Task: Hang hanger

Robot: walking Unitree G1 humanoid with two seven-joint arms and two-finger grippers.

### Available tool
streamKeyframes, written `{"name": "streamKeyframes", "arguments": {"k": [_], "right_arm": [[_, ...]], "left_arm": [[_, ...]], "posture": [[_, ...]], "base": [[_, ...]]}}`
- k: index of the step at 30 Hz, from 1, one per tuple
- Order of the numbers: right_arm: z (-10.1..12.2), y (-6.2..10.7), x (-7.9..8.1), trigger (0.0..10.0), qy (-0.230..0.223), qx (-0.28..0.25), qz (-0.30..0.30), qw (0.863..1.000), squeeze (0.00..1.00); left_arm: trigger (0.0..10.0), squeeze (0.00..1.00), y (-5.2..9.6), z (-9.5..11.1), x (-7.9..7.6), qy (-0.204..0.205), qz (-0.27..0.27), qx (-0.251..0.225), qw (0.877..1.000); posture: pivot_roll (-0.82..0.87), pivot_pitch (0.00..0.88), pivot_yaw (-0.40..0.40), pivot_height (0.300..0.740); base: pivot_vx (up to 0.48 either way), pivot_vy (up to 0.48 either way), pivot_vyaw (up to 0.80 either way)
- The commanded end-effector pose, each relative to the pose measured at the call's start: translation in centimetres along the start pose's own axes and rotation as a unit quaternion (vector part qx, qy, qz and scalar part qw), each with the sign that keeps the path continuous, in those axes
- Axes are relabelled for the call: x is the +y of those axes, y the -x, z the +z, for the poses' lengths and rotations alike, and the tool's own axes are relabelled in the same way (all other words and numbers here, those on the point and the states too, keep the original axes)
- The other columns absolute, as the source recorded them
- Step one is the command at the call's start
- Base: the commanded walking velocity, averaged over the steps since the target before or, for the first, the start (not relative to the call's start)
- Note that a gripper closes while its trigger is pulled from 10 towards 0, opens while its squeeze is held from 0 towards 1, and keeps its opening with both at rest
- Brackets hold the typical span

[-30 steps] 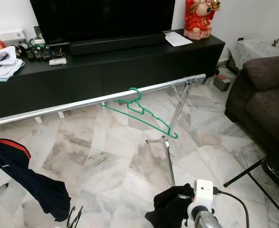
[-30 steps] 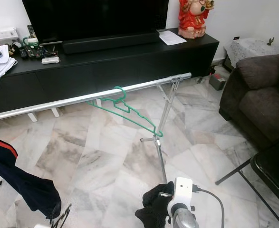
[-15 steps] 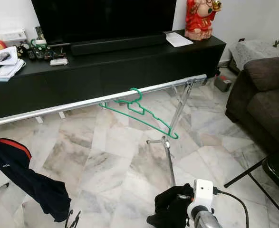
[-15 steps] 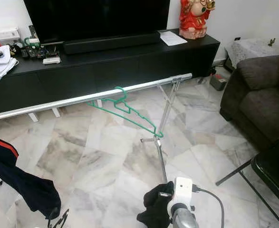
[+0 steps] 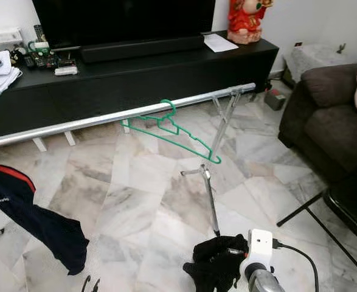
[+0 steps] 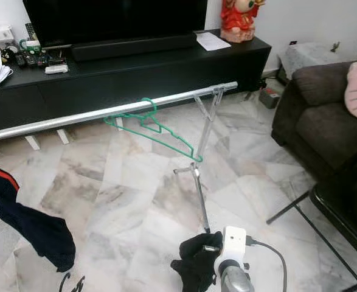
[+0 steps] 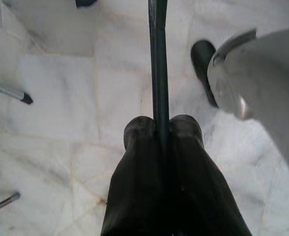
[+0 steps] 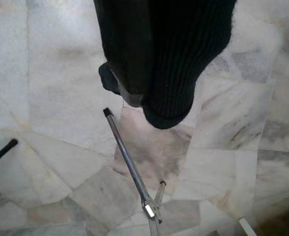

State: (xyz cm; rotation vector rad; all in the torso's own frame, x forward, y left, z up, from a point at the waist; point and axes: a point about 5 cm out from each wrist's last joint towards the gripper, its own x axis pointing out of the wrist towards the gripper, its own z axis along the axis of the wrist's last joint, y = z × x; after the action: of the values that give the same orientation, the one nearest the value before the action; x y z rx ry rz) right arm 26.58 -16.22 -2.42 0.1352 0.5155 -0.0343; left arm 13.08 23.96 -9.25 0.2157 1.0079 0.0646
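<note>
A dark hanger [image 7: 157, 64] is clamped upright between the shut fingers of the left hand [image 7: 161, 129], the rail [image 5: 123, 114] lies ahead and above, while the right hand [image 5: 218, 263] grips black cloth.

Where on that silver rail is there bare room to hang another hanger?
The long silver metal rail is bare between the green plastic hanger and the rail's left end. Right of the hanger only a short stretch remains before the crossed stand legs.
</note>
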Motion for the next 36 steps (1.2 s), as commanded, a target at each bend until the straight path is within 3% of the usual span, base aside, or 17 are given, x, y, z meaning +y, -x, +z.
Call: {"name": "streamKeyframes", "arguments": {"k": [1,36], "right_arm": [[-0.17,0.12,-0.07,10.0,-0.002,-0.002,-0.003,1.0,0.0],[-0.27,0.1,0.17,10.0,-0.002,0.0,0.001,1.0,0.0]], "left_arm": [[10.0,0.0,0.22,-0.9,0.46,0.0,0.004,0.018,1.0],[10.0,0.0,0.24,-1.15,-0.18,0.0,-0.004,0.022,1.0]], "posture": [[-0.06,0.136,0.02,0.74],[-0.05,0.14,0.019,0.74]], "base": [[-0.296,0.0,0.0],[-0.3,0.0,0.0]]}}
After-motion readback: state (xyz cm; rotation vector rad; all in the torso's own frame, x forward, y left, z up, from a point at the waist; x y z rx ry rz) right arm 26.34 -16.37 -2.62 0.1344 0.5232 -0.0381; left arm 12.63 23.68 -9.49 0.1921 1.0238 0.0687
